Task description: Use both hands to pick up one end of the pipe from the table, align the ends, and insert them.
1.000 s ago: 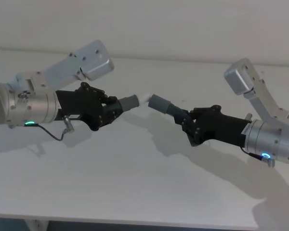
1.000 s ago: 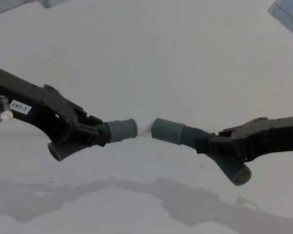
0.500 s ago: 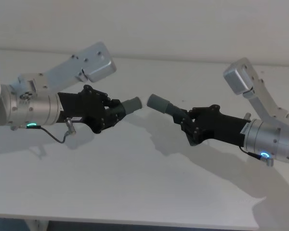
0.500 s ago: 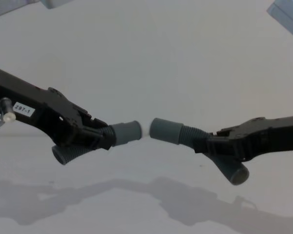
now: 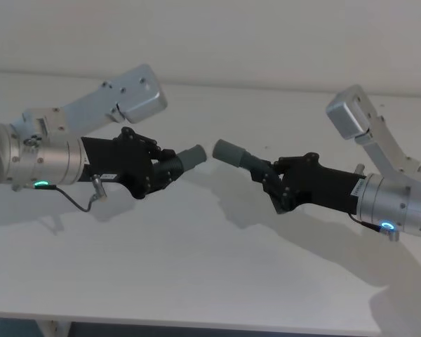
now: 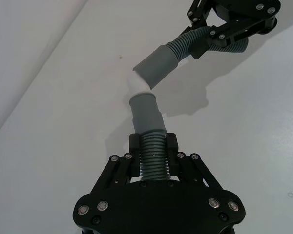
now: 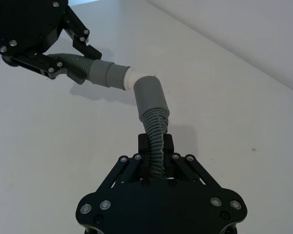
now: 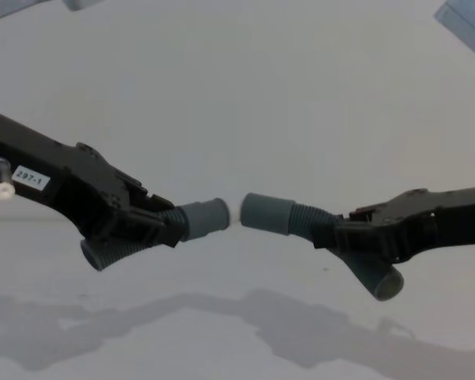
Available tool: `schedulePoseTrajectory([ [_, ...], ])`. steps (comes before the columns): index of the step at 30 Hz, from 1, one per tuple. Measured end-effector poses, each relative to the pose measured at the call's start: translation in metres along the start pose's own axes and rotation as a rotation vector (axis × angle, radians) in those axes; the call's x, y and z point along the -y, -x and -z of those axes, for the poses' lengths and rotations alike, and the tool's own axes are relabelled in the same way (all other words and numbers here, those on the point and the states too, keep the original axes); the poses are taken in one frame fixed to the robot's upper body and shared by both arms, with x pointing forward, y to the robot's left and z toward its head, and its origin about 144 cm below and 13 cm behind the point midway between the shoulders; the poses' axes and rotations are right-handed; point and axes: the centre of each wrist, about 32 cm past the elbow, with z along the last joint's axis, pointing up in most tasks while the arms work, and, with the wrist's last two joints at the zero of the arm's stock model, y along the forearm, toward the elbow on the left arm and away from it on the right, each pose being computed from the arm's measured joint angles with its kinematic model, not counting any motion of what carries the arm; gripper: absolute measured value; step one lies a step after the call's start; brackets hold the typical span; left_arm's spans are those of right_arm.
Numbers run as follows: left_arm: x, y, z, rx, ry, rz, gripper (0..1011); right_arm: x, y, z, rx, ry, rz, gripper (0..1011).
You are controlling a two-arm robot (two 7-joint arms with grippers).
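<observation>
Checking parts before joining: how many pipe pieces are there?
2. The left pipe piece sits in the left gripper, the right pipe piece in the right gripper.

Holding both dark-grey pipe pieces aloft above the white counter [image 5: 196, 281]. Gripping the left pipe piece [image 8: 199, 219] by its ribbed middle in the left end effector [image 5: 167, 167], clamped on it; smooth cuff aimed toward the centre, narrow white tip [image 7: 130, 78] leading, bent tail drooping below. Gripping the right pipe piece [image 8: 273, 214] the same way in the right end effector [image 5: 266, 177], tail hanging down. Facing cuff to cuff, nearly level, white tip at the right cuff's mouth; cannot tell whether touching.
</observation>
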Motion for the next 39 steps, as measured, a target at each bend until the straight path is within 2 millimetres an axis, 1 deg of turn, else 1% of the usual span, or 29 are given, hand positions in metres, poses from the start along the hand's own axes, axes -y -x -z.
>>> schedulePoseTrajectory([
  [20, -0.002, -0.005, 0.0, 0.027, 0.01, 0.041, 305, 0.008, -0.01, 0.002, 0.055, -0.042, -0.087, 156],
  [39, -0.007, -0.005, 0.0, 0.045, -0.006, 0.038, 305, 0.013, -0.016, 0.002, 0.069, -0.046, -0.112, 156],
])
